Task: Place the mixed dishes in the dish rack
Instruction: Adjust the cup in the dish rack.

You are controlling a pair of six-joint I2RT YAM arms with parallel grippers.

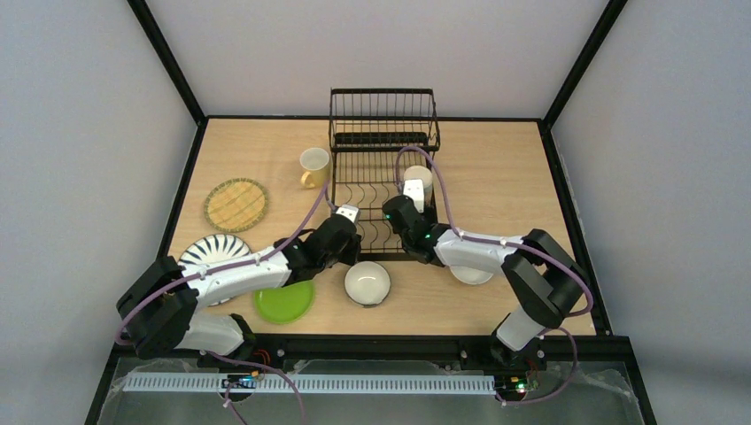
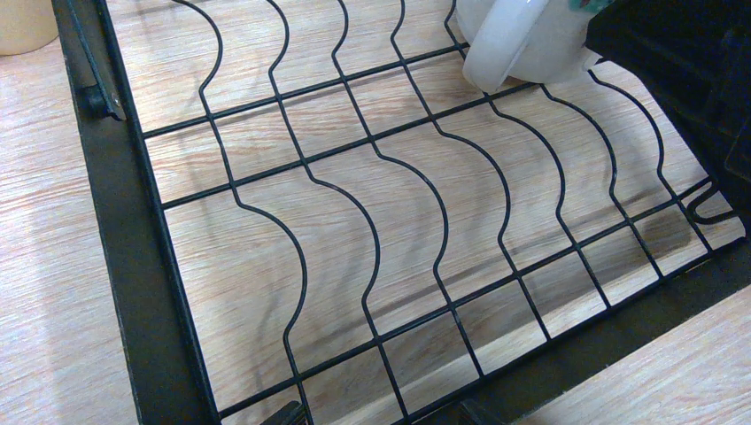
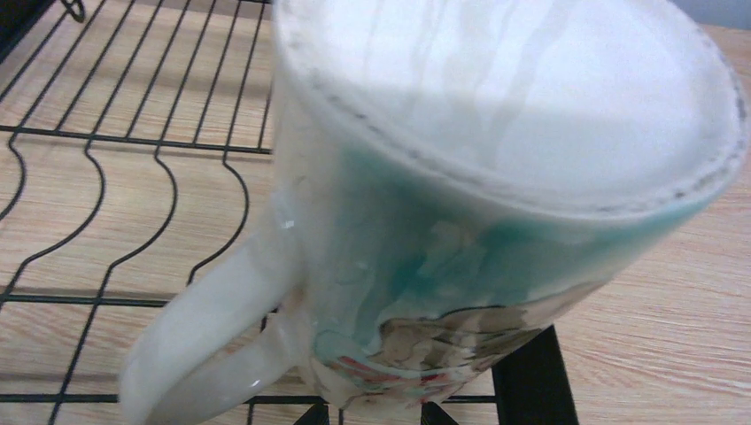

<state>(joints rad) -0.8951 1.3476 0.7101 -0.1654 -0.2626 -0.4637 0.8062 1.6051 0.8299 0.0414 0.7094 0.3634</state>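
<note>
we are partway through racking one piece. the right gripper is clamped on a white mug with a teal picture on its side. it holds the mug low over the right side of the dish rack, above the slotted base and in front of the tall basket end. the left gripper hangs at the rack's near left edge, spread wide with nothing in it.

the mug's long axis is tipped well off upright. its flat bottom and unglazed foot ring face the right wrist camera, so the mouth points away and down toward the rack's floor (a mouth-down placement, we judge). the handle sticks out toward the rack's middle and sits very near a wire. we cannot tell whether it touches.

next, we think, the mug needs lowering until its rim rests across the wires, with the handle kept clear of the gaps. only then should the fingers let go. other dishes sit outside the rack, among them the pale yellow mug just left of it and a bowl just in front.
</note>
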